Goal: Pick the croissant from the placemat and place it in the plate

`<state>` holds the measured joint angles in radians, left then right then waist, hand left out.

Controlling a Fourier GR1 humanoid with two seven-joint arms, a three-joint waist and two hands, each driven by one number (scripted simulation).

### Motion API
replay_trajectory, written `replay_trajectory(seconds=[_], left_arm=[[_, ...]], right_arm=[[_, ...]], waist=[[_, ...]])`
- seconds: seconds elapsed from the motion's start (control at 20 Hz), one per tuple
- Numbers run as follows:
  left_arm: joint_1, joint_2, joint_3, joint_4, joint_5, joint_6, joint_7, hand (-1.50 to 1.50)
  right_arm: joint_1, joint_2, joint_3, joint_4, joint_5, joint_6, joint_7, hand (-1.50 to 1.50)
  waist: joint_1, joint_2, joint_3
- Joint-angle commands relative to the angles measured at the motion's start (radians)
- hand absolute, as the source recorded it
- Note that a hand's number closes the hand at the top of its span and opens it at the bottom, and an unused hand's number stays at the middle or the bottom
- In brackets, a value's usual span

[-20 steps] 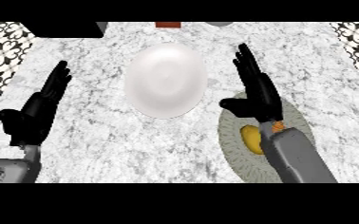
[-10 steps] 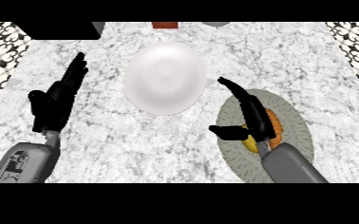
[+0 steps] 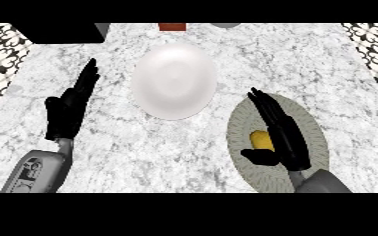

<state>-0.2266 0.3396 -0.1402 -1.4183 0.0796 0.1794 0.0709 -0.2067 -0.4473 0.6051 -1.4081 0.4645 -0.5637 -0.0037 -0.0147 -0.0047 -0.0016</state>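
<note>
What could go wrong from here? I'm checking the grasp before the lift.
The right hand hangs over the croissant on the placemat with fingers nearly straight, hiding it; closing off-centre could push it aside instead of catching it. The plate lies beside the placemat, so a low carry might knock its rim.

Croissant (image 3: 260, 139) on placemat (image 3: 310, 130), plate (image 3: 175, 80) apart

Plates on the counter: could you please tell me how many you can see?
1. The white plate sits on the counter's middle, left of the round placemat, where the right hand covers the croissant. Nothing suggests another is hidden.
</note>
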Motion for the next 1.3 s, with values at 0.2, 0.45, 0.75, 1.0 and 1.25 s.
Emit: replay_trajectory(seconds=[0.2,0.45,0.75,1.0,1.25], left_arm=[[-0.027,0.001,0.018,0.021,0.002,-0.023,0.011,0.00],[-0.004,-0.028,0.000,0.004,-0.014,-0.011,-0.005,0.00],[0.008,-0.022,0.025,-0.006,-0.018,-0.030,0.001,0.00],[-0.007,-0.073,0.030,0.022,-0.058,-0.039,-0.006,0.00],[0.011,-0.072,0.054,-0.008,-0.064,-0.071,-0.003,0.00]], right_arm=[[-0.012,-0.192,0.016,-0.301,0.192,0.278,0.454,-1.50],[-0.032,-0.286,-0.010,-0.445,0.118,0.555,0.673,-1.50],[-0.126,-0.233,-0.054,-0.457,0.063,0.784,0.859,-1.50],[-0.087,-0.112,-0.082,-0.400,0.138,0.811,0.817,-1.50],[-0.072,-0.067,-0.109,-0.311,0.186,0.864,0.779,-1.50]], waist=[[-0.009,-0.003,-0.003],[0.001,-0.001,-0.002],[0.020,0.003,0.000],[0.016,0.005,0.001],[0.018,0.005,0.001]])
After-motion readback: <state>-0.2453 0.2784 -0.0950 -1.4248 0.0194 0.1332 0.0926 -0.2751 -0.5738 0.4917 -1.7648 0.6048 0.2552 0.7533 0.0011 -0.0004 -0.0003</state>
